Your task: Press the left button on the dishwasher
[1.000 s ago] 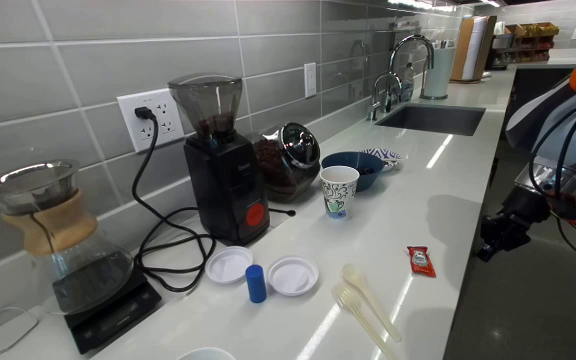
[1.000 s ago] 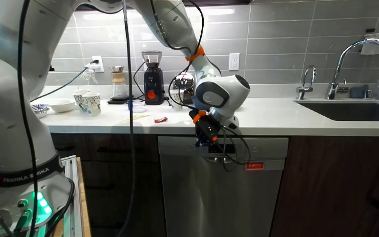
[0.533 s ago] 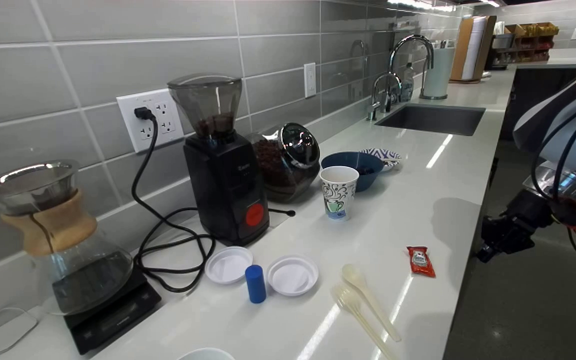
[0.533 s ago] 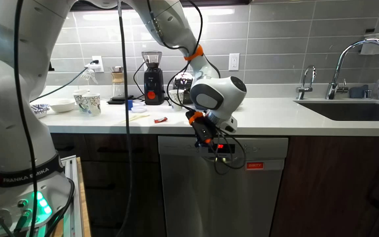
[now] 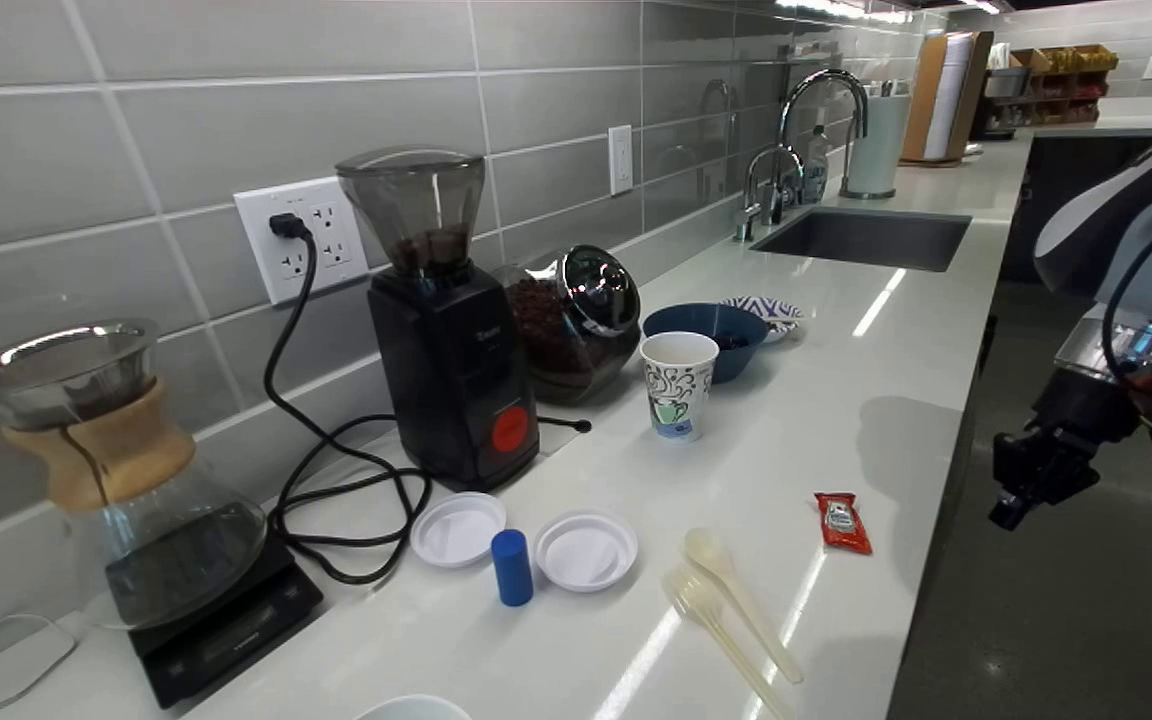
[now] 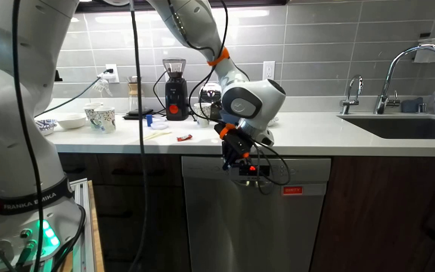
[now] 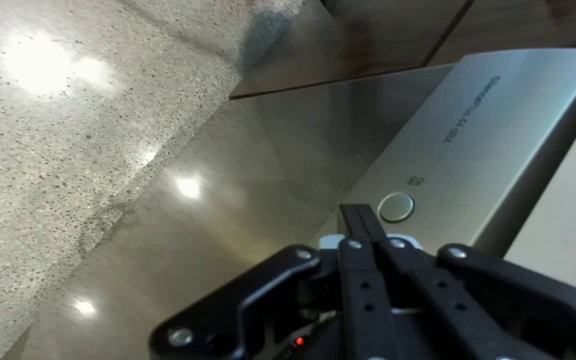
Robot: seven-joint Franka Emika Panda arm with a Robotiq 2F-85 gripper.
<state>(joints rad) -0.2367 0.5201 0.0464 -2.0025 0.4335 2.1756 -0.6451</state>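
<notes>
In the wrist view your jaws are clenched, both sides together. Just to the right of their far end lies the button [image 7: 396, 207], a round, plain, silvery disc with a thin rim; small lettering [image 7: 415, 180] stands near it on the dishwasher [image 7: 328, 170]. Whether jaws and button touch, you cannot tell.

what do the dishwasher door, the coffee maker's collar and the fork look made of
Dishwasher door: likely stainless steel, satin finish; grey with a blurred vertical sheen. Coffee maker's collar: apparently wood, smooth; warm tan colour. Fork: probably moulded plastic, smooth; pale cream, though the exact type stays open.
</notes>
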